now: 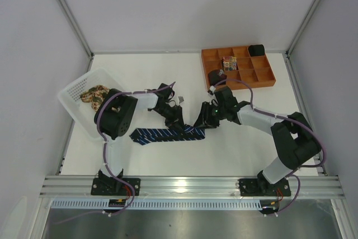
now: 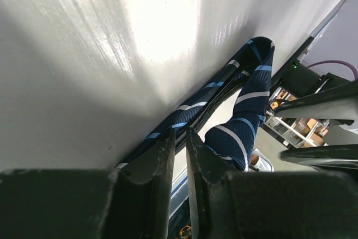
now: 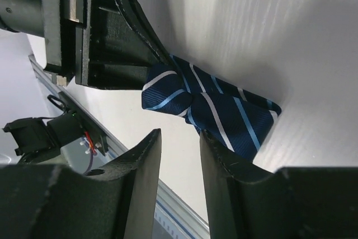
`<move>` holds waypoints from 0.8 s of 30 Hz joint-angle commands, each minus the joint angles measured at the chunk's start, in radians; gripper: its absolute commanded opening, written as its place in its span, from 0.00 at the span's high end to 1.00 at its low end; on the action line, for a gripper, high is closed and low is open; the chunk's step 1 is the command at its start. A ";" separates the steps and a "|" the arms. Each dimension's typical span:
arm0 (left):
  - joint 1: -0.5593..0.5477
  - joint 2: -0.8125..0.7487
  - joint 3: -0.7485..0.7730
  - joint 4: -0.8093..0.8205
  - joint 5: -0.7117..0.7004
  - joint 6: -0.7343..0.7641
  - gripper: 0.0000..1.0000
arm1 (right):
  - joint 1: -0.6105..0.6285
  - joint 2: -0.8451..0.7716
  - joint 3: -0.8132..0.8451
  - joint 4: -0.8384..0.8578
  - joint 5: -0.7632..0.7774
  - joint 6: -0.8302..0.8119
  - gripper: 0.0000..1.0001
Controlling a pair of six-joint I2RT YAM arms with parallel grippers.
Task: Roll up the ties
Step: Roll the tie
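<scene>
navy tie point(image 1: 162, 134), pale-blue stripes, one end folded over; right tool point(image 3: 179, 135) apart, left tool point(image 2: 179, 136) shut.

We are two arms, the left arm point(image 1: 116, 117) at eight o'clock and the right arm point(image 1: 291, 144) at four. Both have rounded black joint housings, white links and looping purple cables point(image 1: 104, 150), on black base brackets point(image 1: 116, 185). Our left gripper point(image 2: 179, 136) has matte black fingers point(image 2: 159, 183).

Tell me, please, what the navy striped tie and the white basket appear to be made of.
Navy striped tie: probably woven fabric with a slight sheen; fine ribbing shows, and it folds softly. White basket: likely matte plastic, its walls evenly perforated.
</scene>
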 commanded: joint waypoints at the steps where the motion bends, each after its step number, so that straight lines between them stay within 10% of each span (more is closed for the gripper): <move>1: 0.010 -0.020 -0.005 -0.011 -0.103 0.047 0.79 | 0.004 0.021 -0.046 0.132 -0.082 0.059 0.61; 24: 0.010 -0.203 0.084 -0.178 -0.289 0.102 0.69 | -0.008 0.159 -0.074 0.103 -0.111 -0.011 0.67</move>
